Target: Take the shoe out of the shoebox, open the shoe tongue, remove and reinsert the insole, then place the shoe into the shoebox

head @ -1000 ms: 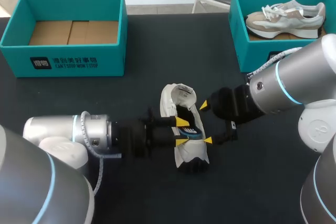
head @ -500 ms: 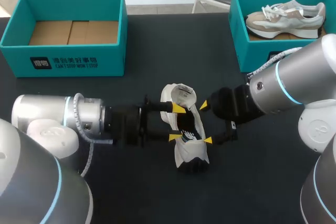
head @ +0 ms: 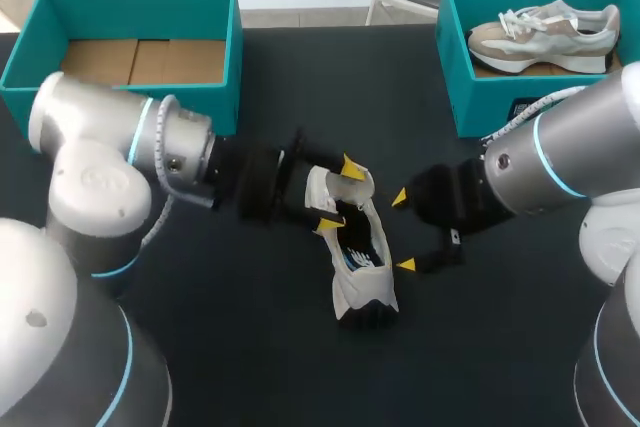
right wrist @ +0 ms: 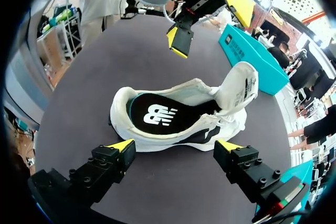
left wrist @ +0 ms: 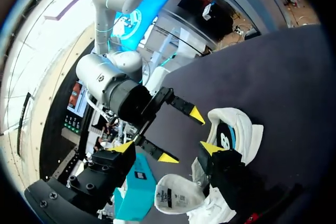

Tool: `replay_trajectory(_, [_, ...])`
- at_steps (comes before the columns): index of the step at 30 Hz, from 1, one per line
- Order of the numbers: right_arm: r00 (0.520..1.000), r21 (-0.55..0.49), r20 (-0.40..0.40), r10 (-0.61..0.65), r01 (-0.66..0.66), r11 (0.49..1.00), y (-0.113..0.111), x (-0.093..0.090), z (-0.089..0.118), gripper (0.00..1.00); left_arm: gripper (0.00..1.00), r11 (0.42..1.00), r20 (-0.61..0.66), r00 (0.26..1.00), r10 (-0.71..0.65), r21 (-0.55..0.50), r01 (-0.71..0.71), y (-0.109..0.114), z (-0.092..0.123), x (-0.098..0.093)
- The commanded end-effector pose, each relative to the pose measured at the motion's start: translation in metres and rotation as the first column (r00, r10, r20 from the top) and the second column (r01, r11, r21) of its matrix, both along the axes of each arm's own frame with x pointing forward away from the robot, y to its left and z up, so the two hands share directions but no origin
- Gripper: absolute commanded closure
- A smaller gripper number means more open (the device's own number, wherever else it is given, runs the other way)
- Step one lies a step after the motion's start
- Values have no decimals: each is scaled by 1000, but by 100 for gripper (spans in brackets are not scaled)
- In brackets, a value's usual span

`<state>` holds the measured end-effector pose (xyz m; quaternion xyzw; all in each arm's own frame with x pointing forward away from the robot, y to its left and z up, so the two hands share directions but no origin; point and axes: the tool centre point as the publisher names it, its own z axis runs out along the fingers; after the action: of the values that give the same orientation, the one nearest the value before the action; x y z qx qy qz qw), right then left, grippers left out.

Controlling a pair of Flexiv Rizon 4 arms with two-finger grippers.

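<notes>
left gripper [head: 339, 195] and right gripper [head: 402, 231] flank the shoe [head: 362, 259], seemingly untouching.

Table [head: 330, 87]: one broad top, matte black in the head view
Surface: smooth and flat, greyish purple in both wrist views
Light: bright and even, a soft sheen on the dark top

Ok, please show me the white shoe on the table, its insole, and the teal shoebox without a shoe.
white shoe [head: 360, 292], head view, on its white upper.
insole [right wrist: 157, 114], right wrist view, on its dark top surface inside the shoe.
teal shoebox [head: 215, 112], head view, on its front wall.
</notes>
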<state>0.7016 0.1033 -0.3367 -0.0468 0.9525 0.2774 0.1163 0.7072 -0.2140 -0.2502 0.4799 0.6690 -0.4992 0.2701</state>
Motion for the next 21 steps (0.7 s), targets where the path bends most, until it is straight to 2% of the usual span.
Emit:
replay_trajectory(1, [1000,-52,2,3,-3,999,-28,-12,28,0,0,918,-54,981,-187,344,194,2,7,11])
replay_trajectory(2, [1000,-65,4,9,-8,998,-32,-12,30,0,0,905,-60,978,-200,371,208,3,7,11])
replay_trajectory(7, [999,-107,-8,48,-48,993,-53,-12,38,0,0,905,-60,978,-200,371,208,3,7,11])
replay_trajectory(11, [998,-100,-11,56,-57,993,-68,-10,51,0,0,905,-60,978,-200,371,208,3,7,11])
replay_trajectory(14, [998,-120,-16,64,-65,991,-82,-8,65,0,0,905,-60,978,-200,371,208,3,7,11])
replay_trajectory(21, [999,-169,-23,49,-52,984,-118,-3,114,0,0,905,-60,978,-200,371,208,3,7,11])
